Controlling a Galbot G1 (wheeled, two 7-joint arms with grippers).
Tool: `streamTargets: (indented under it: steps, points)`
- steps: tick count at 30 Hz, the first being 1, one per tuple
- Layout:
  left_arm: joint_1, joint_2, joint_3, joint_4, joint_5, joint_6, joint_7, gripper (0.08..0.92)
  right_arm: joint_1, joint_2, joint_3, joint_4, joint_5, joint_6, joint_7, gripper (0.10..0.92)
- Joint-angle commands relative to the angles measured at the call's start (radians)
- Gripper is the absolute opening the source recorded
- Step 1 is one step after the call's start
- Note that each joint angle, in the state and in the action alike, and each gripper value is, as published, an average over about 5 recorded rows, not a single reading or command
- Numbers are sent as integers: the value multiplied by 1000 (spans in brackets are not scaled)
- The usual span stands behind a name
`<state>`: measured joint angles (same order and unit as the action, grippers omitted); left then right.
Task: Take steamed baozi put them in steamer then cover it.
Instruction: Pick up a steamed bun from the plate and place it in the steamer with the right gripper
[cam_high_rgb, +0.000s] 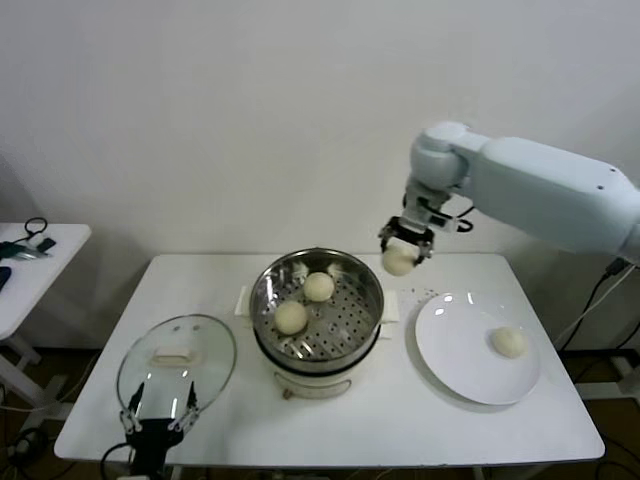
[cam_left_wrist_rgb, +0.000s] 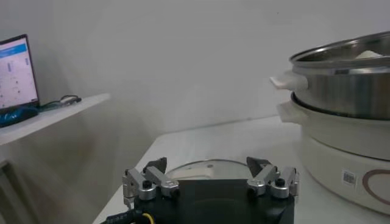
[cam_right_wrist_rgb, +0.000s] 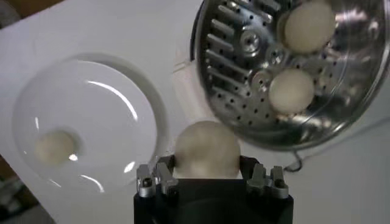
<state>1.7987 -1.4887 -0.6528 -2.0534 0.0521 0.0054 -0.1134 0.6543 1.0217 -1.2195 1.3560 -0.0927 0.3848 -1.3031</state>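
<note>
Head view: my right end effector hangs in the air just beside the far right rim of the steamer, pinching a round cream-white bun. Two more buns sit on the perforated tray inside the shiny steel pot, one toward the back, one nearer me. A fourth bun lies on the white plate at the right of the bench. The glass lid lies flat on the bench left of the steamer, its cream bar handle running left to right. My left end effector hangs at the lid's near edge, fingers spread and holding nothing.

Left wrist view: spread fingers over the lid rim; the steamer stands upright nearby, with a small label on its white base too small to read.

Right wrist view: the held bun is smooth and domed, clamped between my fingers above the bench between plate and steamer.
</note>
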Motion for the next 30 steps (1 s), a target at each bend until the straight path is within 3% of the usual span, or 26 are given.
streamTargets:
  steps: [1, 30]
  points:
    - [6, 12, 0, 1, -2, -5, 1, 823, -52, 233, 39, 77, -115, 86, 1, 687]
    - [7, 9, -5, 33, -18, -14, -1, 823, -194, 261, -51, 104, -144, 104, 2, 687]
